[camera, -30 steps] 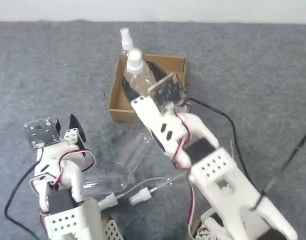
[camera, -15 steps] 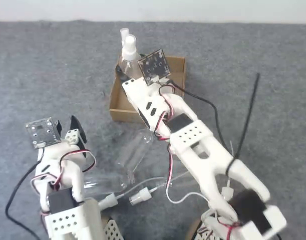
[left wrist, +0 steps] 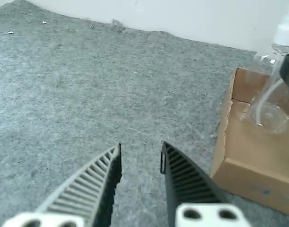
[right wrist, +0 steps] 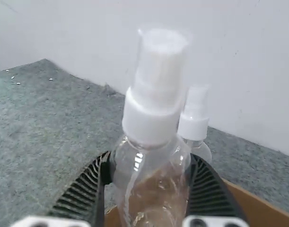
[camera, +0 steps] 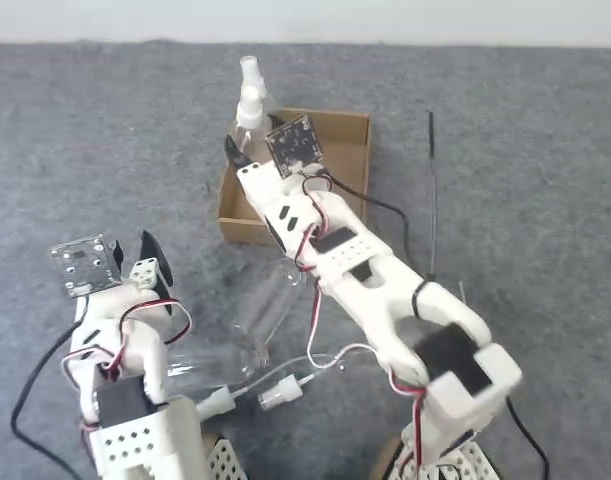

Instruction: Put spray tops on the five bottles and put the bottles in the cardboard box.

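The right gripper (right wrist: pixel 150 174) is pinching a bottle (right wrist: pixel 153 198) from both sides. The bottle is wearing a white spray top (right wrist: pixel 156 94) and is standing up straight at the far left corner of the box (camera: pixel 241 229). Another bottle (right wrist: pixel 195 125) with a top is standing just behind it. The left gripper (left wrist: pixel 141 149) is hanging over the grey carpet (left wrist: pixel 87 85), open a little, holding nothing. A bare bottle (camera: pixel 270 300) is lying on the carpet near a loose top (camera: pixel 281 394).
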Tool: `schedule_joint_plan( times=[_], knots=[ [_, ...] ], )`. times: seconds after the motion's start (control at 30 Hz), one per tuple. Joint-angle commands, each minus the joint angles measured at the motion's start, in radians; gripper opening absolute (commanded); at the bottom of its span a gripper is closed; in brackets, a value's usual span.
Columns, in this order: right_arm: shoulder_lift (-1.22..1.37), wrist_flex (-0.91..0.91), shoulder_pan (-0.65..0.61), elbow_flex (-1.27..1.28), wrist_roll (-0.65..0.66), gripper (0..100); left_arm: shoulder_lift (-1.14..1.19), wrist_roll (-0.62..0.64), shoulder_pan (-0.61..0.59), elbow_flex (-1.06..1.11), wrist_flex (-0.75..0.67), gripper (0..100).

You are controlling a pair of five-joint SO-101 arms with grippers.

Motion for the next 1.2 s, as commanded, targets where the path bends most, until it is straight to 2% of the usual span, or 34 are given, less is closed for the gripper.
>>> schedule_joint_plan(
  times=[0.0,0.53,1.17],
  knots=[
    [0.038,-0.019,0.018,-0.124,0.0,9.5,-0.014,-0.006,0.003,-0.015,-0.035,13],
    [0.275,-0.016,0.068,-0.296,-0.008,9.2,-0.014,-0.006,0.003,-0.015,-0.035,13],
    [0.295,-0.016,0.018,-0.299,-0.012,9.2,-0.014,-0.006,0.003,-0.015,-0.035,13]
  ],
)
